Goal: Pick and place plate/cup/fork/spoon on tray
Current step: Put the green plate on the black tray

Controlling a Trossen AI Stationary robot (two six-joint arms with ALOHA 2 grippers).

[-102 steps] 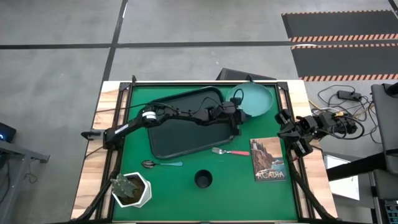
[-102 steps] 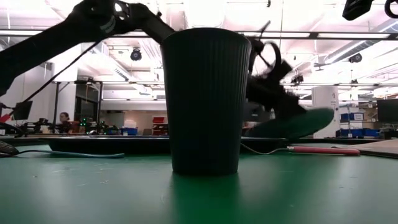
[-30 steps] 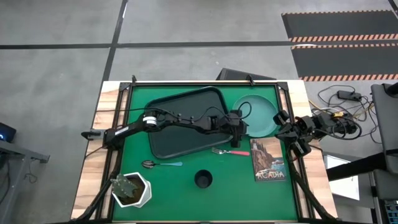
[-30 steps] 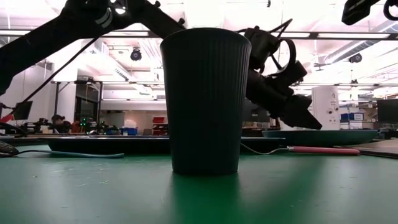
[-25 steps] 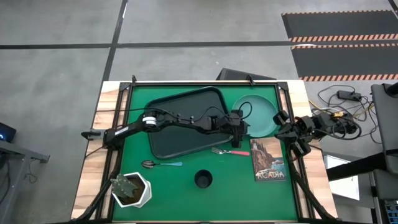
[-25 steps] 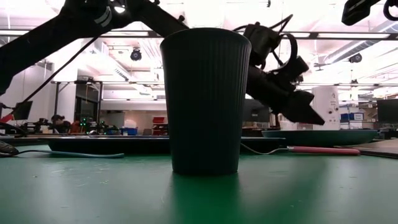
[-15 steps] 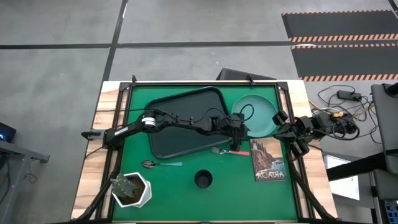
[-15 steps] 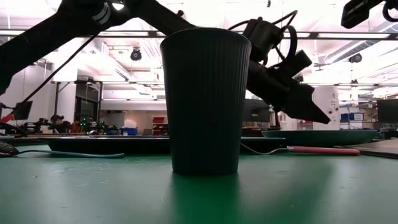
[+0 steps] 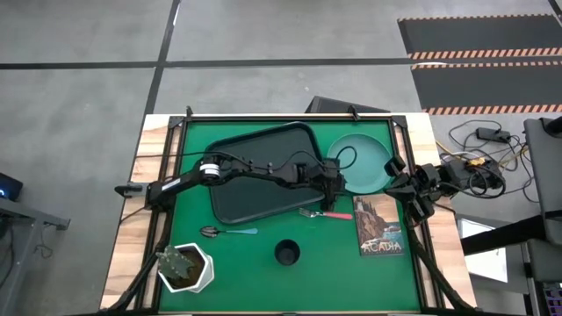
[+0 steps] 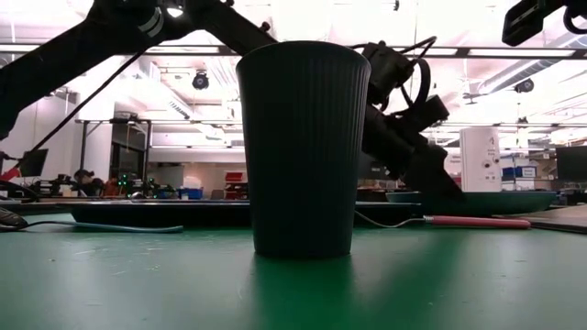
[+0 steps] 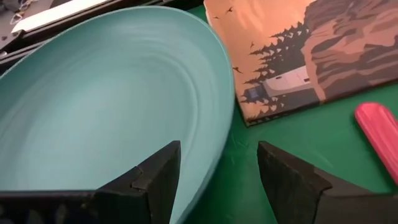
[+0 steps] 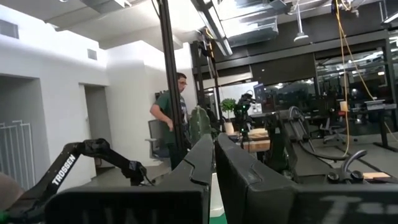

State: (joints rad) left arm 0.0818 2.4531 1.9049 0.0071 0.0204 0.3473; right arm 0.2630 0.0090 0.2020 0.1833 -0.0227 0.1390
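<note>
Left claw (image 11: 217,180) open, fingers straddling the near rim of the teal plate (image 9: 362,161), which lies flat on the green table mat just beside the black tray (image 9: 263,171), likely lining up a rim pinch to carry it across. Right claw (image 12: 212,163) nearly closed on nothing, parked at the table's right edge beside the Acadia book (image 9: 378,225). Straddle readable only from left wrist; high view alone gives fork (image 9: 325,213), spoon (image 9: 226,232), cup (image 9: 287,254) on the mat, none on tray.
</note>
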